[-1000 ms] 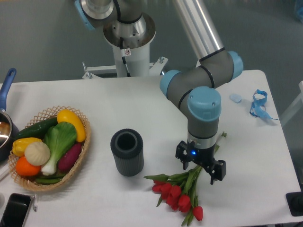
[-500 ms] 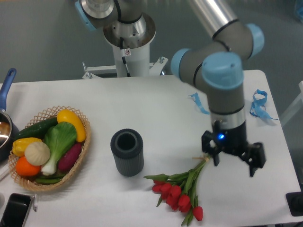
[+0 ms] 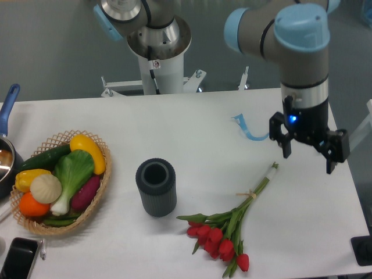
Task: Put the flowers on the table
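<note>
The flowers (image 3: pixel 224 232), a bunch of red tulips with green stems tied with twine, lie flat on the white table (image 3: pixel 192 128) at the front right. Their heads point to the front edge and their stem ends (image 3: pixel 270 170) point up and right. My gripper (image 3: pixel 309 157) is open and empty. It hangs above the table to the right of the stem ends, well clear of the bunch.
A dark ribbed cylinder vase (image 3: pixel 156 186) stands upright left of the flowers. A wicker basket (image 3: pixel 58 181) of vegetables sits at the left, with a pan handle (image 3: pixel 8 104) beyond it. A blue ribbon (image 3: pixel 246 128) lies behind the flowers. A phone (image 3: pixel 17 258) lies at the front left corner.
My gripper has let go of the stems, risen and moved right and back, away from the bunch. The flowers stay lying on the table where they were.
</note>
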Action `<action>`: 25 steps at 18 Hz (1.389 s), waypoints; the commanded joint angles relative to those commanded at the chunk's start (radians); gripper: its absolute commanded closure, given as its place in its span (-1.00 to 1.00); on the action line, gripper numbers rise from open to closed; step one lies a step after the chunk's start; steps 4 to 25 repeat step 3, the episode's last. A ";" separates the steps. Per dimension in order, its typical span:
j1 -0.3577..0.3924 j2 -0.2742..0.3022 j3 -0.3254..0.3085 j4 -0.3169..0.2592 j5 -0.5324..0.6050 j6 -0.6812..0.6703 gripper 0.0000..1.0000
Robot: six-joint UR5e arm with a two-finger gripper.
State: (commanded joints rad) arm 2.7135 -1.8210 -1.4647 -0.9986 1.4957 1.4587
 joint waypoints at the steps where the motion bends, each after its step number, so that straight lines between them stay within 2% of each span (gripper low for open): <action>1: 0.002 0.014 -0.026 0.005 -0.002 0.012 -1.00; 3: 0.014 0.032 -0.060 0.015 -0.003 0.023 -1.00; 25: 0.014 0.032 -0.060 0.015 -0.003 0.023 -1.00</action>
